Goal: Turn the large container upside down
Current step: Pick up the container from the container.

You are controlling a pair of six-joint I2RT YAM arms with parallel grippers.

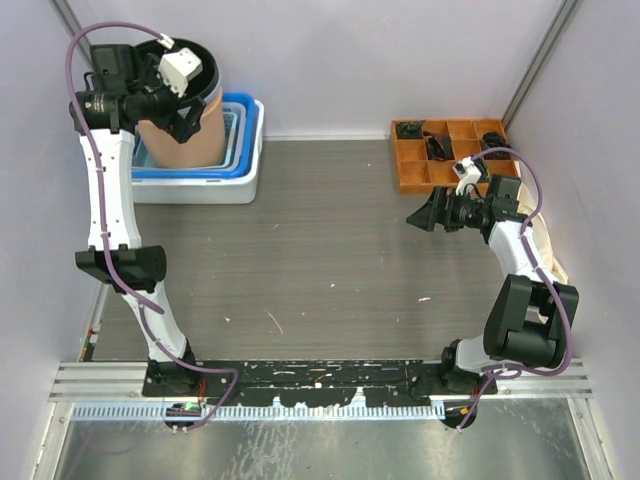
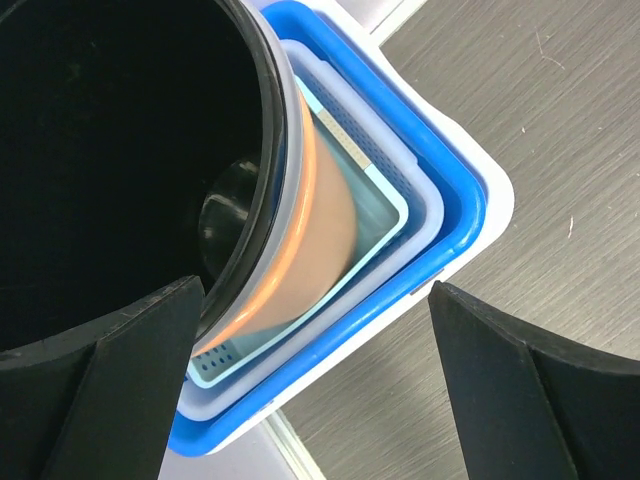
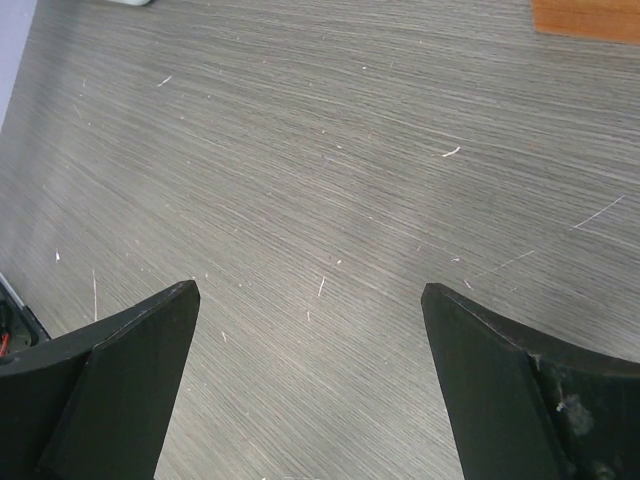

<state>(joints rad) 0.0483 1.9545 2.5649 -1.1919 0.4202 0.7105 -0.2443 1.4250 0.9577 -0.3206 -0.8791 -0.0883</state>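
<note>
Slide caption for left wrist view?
Open left gripper at the rim of the orange bucket standing in nested blue tubs.

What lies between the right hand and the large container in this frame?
In the top view, from the right hand: only bare table, then the walls of the stacked blue and white tubs that the large container sits in.

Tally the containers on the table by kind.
Large orange container: 1
Nested basins: 4 (white, blue, pale lilac, light blue)
Orange compartment tray: 1
Total: 6
</note>
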